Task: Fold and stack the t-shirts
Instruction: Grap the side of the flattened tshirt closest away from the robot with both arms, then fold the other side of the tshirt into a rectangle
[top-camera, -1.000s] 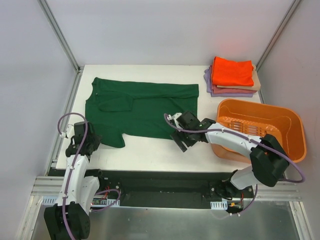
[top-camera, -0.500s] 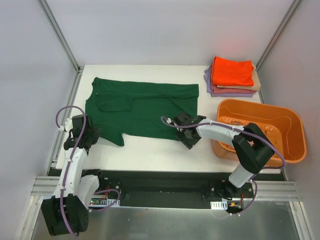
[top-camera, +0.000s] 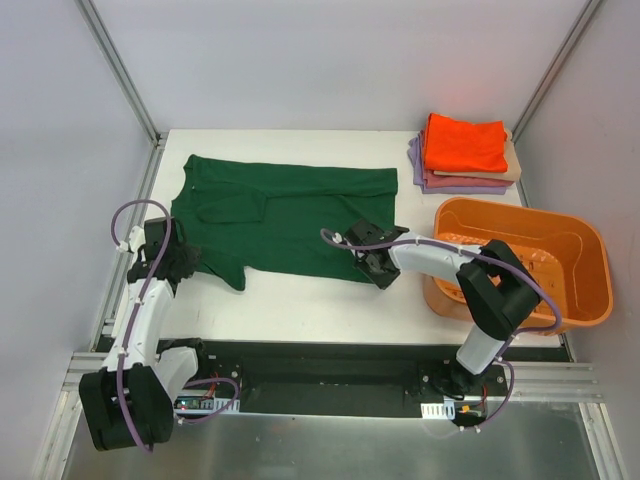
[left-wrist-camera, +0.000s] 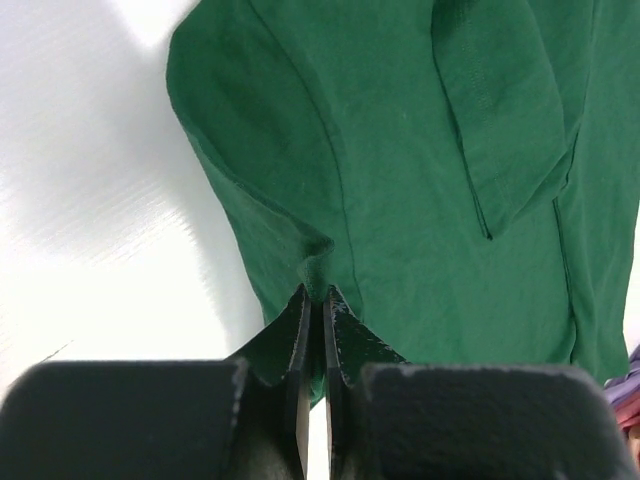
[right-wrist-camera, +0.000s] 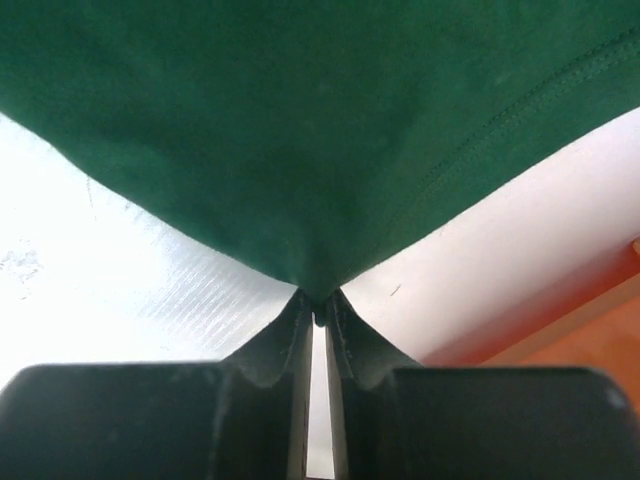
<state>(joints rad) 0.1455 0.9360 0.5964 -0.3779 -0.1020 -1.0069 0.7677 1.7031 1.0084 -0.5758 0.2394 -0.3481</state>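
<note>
The white table (top-camera: 300, 300) is lying bright between pale walls, and most of its left and middle is being taken up by the large dark green short-sleeved cloth shirt (top-camera: 280, 215); it is lying flat and opened out, one sleeve already turned in over the chest, the other sticking out toward my near-left side.

I am pinching this shirt at two places; my left gripper (left-wrist-camera: 315, 300) is closed tight on a bunched bit of its near-left edge, just beside that loose sleeve, and my right gripper (right-wrist-camera: 318, 305) is closed on its near-right hem corner, the cloth puckering into a point between the jaws (the wrist views are showing both pinches plainly). In the overhead view both grippers are at the shirt's near edge, the left one raised and the right one low, well apart from each other.

At the far-right corner a finished pile is waiting: a folded bright orange shirt (top-camera: 465, 143) on top, a folded tan shirt (top-camera: 512, 168) peeking out beneath it, a folded dusty red shirt under that, and a folded lavender shirt (top-camera: 455, 185) at the bottom; the orange plastic basket (top-camera: 590, 270) is standing just near of the pile, and I am seeing nothing lying in it.

So I am judging the job as mostly done; four shirts are looking folded and stacked, and this green one is only beginning its fold; it is needing its near edge carried over, further folds to shrink it, and then a trip to the top of the pile.
</note>
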